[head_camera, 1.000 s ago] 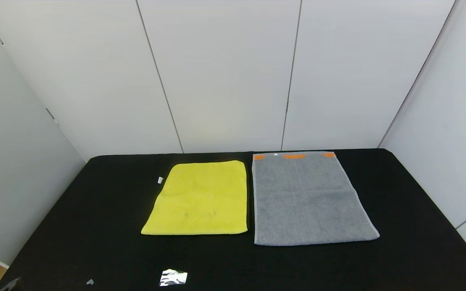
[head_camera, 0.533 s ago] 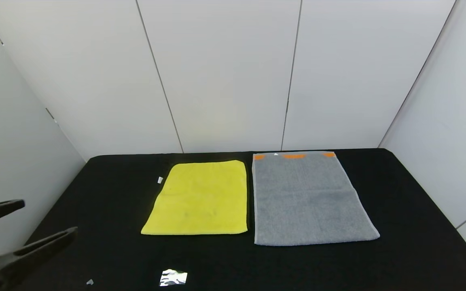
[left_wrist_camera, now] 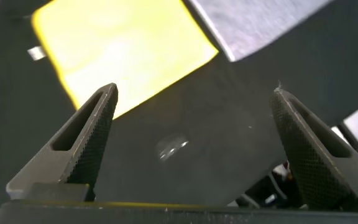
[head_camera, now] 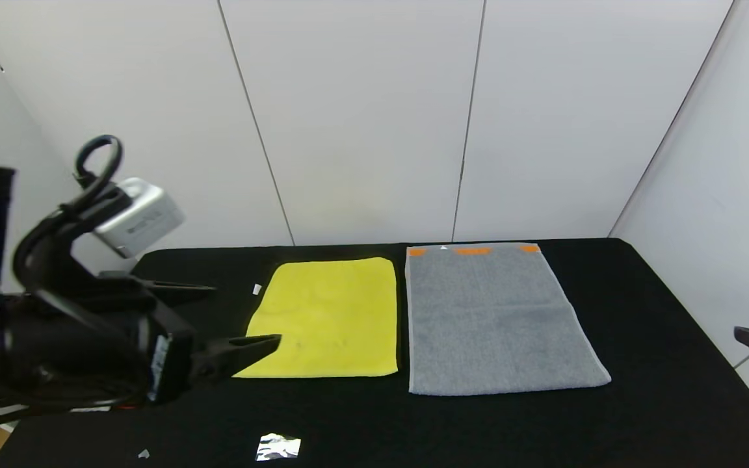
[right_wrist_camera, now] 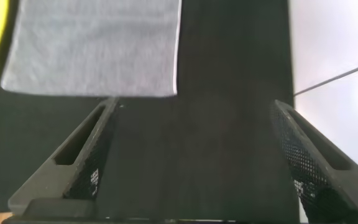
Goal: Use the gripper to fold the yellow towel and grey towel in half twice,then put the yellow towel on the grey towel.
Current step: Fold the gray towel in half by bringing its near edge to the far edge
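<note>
Both towels lie flat and unfolded side by side on the black table (head_camera: 673, 403), near its far edge. The yellow towel (head_camera: 326, 318) sits left of centre; the grey towel (head_camera: 491, 318) is just beside it on the right, orange patches at its far short edge. Both have their long axes running near edge to far edge.

Our left gripper (head_camera: 231, 312) hangs above the table toward the left edge, fingers wide apart and empty, the lower fingertip over the yellow towel's near-left corner as the head view shows it. Height above the cloth we cannot tell. The left wrist view looks between the spread fingers (left_wrist_camera: 82, 143) at that same near edge of yellow.

Our right gripper (right_wrist_camera: 191, 155) is barely in at the right edge, fingers apart, empty, with the grey towel's near-right corner ahead of it.

Judgement: the left arm is nearer the yellow, the right nearer the grey. No fold begun. Near corners look the likely first pinch.

A foil scrap (head_camera: 278, 446) lies at the near edge.
</note>
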`<action>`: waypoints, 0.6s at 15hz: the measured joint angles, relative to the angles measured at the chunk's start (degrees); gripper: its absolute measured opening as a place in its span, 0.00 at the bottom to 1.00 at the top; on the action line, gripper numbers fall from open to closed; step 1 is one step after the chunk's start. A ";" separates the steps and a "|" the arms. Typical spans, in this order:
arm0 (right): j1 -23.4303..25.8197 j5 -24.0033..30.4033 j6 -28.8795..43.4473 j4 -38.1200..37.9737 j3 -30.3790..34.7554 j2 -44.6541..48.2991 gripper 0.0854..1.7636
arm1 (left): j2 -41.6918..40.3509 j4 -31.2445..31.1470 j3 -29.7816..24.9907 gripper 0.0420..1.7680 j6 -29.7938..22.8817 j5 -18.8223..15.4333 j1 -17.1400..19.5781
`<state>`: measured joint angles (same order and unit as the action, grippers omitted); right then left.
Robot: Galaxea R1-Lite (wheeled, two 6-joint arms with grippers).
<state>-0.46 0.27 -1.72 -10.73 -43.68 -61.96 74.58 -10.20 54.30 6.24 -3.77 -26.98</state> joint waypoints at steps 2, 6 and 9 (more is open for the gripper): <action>-0.09 -0.02 -0.05 0.11 -0.52 -4.84 0.97 | 5.73 -0.13 3.12 0.97 0.02 0.49 -3.61; -0.27 0.06 -0.11 0.22 -1.85 -13.29 0.97 | 15.52 -2.33 9.59 0.97 0.16 0.60 -9.42; -0.48 0.11 -0.11 0.09 -2.55 -17.88 0.97 | 22.42 -6.49 15.17 0.97 0.90 0.55 -12.18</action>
<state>-0.94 0.38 -1.83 -10.64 -46.23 -79.85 97.00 -16.69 69.46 7.14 -3.22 -39.16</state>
